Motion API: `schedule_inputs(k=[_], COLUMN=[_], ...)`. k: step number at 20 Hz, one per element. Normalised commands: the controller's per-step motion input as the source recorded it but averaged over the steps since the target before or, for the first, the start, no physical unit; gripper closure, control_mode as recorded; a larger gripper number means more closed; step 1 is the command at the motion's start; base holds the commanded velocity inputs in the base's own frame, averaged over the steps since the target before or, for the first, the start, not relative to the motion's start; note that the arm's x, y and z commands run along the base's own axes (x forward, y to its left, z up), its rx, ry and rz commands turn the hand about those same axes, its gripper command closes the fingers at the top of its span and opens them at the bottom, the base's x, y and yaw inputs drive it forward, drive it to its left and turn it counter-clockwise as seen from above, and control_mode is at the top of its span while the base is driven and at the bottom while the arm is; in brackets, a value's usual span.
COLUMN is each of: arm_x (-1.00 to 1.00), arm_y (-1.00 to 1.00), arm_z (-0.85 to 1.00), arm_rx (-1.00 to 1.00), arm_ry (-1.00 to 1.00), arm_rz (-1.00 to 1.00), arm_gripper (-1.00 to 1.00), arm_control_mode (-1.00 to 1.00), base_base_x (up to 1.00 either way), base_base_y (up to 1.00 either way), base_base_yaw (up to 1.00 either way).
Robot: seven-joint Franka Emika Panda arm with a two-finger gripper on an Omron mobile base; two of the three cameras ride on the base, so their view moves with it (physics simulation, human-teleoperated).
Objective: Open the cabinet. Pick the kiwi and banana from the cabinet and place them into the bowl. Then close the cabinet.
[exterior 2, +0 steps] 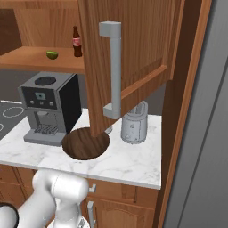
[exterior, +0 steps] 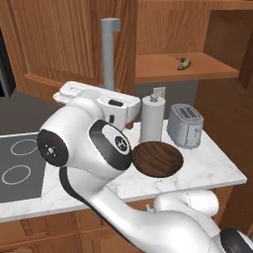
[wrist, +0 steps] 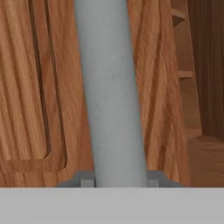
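Arm (exterior: 94, 148) fills the lower centre of the left base view. The gripper (wrist: 118, 183) sits at the bottom of the hand view, clamped on the grey bar handle (wrist: 111, 92) of the cabinet (exterior: 59, 44), fingertips (wrist: 87, 182) either side of the bar. Worktop (exterior: 212, 168), white marble: bowl (exterior: 158, 159) in mid frame, just in front of the paper towel roll (exterior: 152, 118), toaster (exterior: 185, 126) to its right. In the right base view a coffee machine (exterior 2: 49, 107) stands left of the bowl and the toaster (exterior 2: 134, 124) right of it. The door on the right side of the frame swung open. Farther up, on the shelf (exterior: 183, 69): banana (exterior: 184, 63) upper right in the left base view; kiwi (exterior 2: 52, 54) upper left in the right base view, beside a dark bottle (exterior 2: 77, 41).
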Motion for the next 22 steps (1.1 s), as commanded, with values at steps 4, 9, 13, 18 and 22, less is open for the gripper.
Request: schedule_inputs(k=[4,9,13,18,22], arm_x=[-0.09,-0.63,-1.0,-0.87,-0.28], arm_y=[0.62,0.1,-0.02,-0.44,-1.0], arm_z=[-0.01,-0.33,-0.52,-0.35,0.02], arm_rx=[-0.05,-0.08,-0.07,0.0,0.24], arm_ry=[0.0,0.01,0.0,0.0,-0.01], arm_rz=[0.0,0.01,0.0,0.0,0.01], arm_gripper=[-1.0,-1.0,-1.0,-1.0,-1.0], arm_control_mode=[-1.0,-1.0,-1.0,-1.0,-1.0], base_base_x=[0.0,0.0,0.0,0.0,0.0], base_base_y=[0.0,0.0,0.0,0.0,0.0], base_base_yaw=[0.0,0.0,0.0,0.0,0.0])
